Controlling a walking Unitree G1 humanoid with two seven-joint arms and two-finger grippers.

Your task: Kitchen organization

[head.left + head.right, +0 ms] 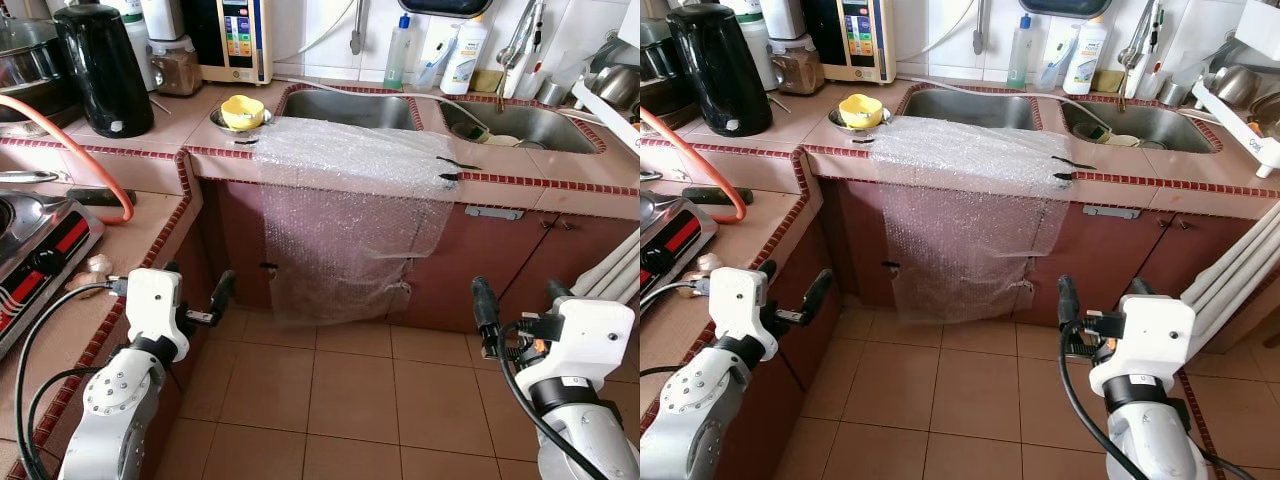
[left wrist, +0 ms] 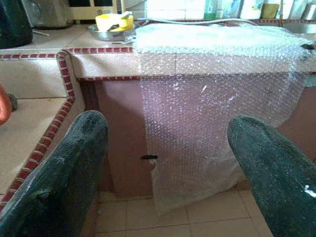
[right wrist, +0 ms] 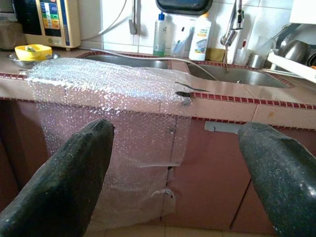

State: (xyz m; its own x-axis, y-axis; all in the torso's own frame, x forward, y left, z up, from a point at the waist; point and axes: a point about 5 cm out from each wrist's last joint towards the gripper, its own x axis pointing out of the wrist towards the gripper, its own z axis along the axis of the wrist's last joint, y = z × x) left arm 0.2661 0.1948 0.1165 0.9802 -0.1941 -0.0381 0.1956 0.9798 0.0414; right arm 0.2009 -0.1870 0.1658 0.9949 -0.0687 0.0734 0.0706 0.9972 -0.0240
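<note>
Before the bubble wrap (image 1: 350, 215) draped over the counter (image 1: 560, 175), both tools hover spread

A sheet of bubble wrap (image 1: 350, 210) hangs over the front edge of the surface (image 1: 560, 180) before the double sink (image 1: 350, 108), with a bowl (image 1: 241, 112) just to its left, a kettle (image 1: 103, 70) farther left, and bottles (image 1: 398, 52) behind the sink.
</note>
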